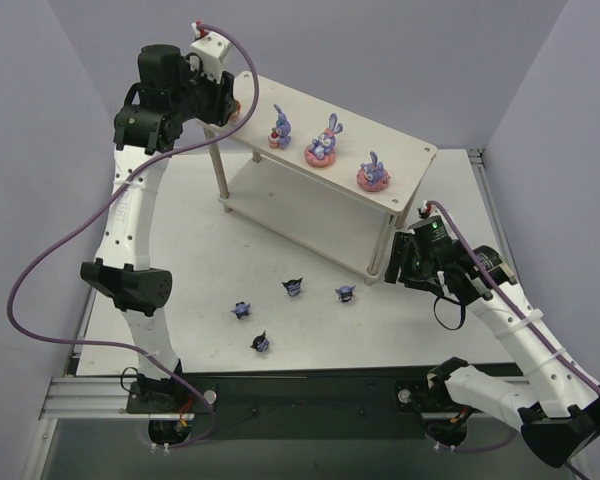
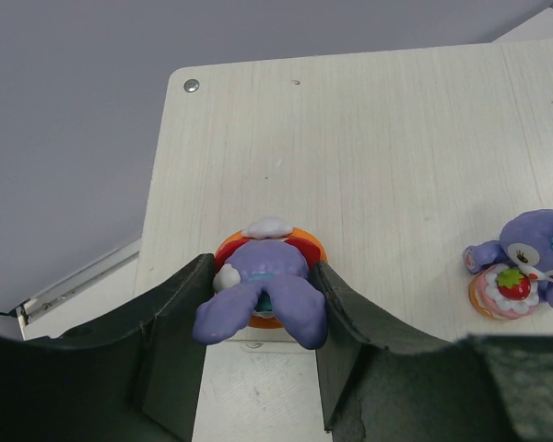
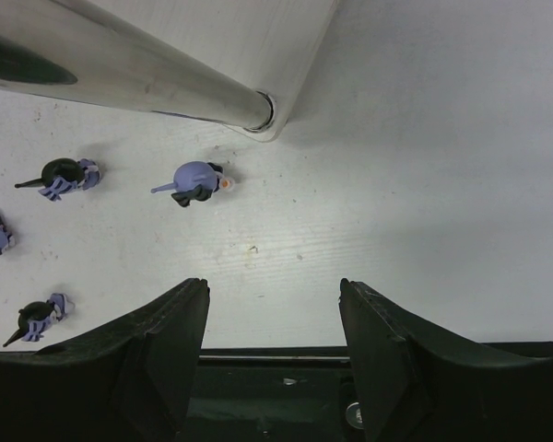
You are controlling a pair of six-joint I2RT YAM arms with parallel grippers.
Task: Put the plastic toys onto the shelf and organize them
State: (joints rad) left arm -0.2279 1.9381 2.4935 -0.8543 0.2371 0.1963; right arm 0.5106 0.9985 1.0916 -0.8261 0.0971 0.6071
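Note:
The pale wooden shelf point(image 1: 405, 152) stands at the back. Three purple rabbits point(image 1: 325, 142) stand in a row on its top board. My left gripper point(image 1: 231, 108) is at the board's left end, shut on a fourth purple rabbit point(image 2: 263, 285). That rabbit's orange base rests on the top board point(image 2: 350, 138) at its near edge. A neighbouring rabbit point(image 2: 530, 262) stands to its right. Several dark blue figures point(image 1: 294, 287) lie scattered on the table in front of the shelf. My right gripper point(image 1: 392, 265) is open and empty, low beside the shelf's front right leg point(image 3: 129, 74). The nearest blue figure point(image 3: 195, 180) lies ahead of the gripper point(image 3: 273, 290).
The white table point(image 1: 310, 340) ends in a dark rail point(image 1: 310, 385) at the near side, where the arm bases sit. Grey walls close in the back and both sides. The shelf's lower board point(image 1: 310, 205) holds nothing that I can see.

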